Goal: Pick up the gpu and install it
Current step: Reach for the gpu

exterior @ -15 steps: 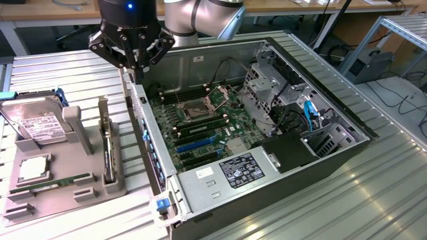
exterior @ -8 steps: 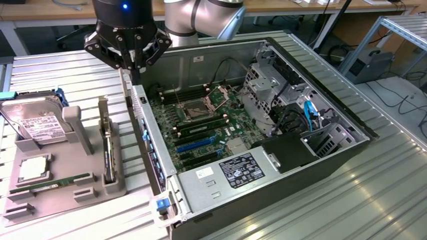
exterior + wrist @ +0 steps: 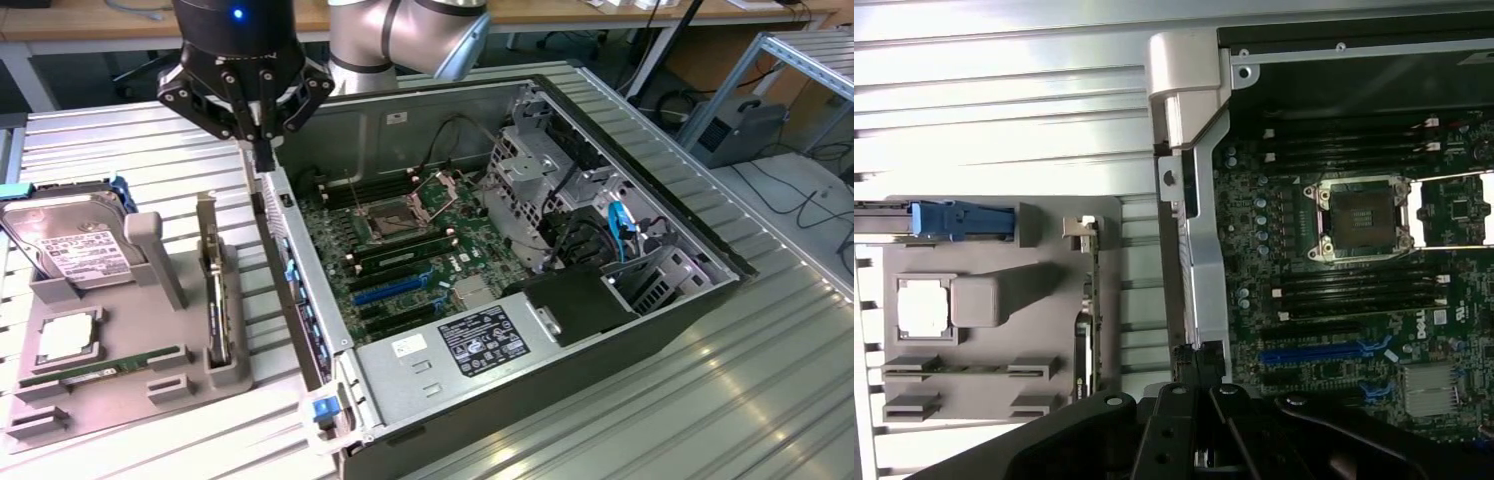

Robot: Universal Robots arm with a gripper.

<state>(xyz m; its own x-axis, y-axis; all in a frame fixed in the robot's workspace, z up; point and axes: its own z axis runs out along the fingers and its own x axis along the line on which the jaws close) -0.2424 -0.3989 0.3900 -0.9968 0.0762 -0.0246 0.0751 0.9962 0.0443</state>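
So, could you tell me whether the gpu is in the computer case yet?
Out: the gpu stands on edge in the grey holder beside the case.

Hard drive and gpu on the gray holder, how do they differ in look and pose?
The hard drive stands upright, showing a broad silver, white-labelled face; the gpu stands on edge, a thin dark strip. The hard drive is farther from the computer case; the gpu is nearest it. Both sit in the gray holder.

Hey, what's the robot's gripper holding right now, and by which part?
Nothing. The black gripper is shut and empty above the open computer case's metal edge wall; the thin green gpu card stands on edge in the grey plastic holder.
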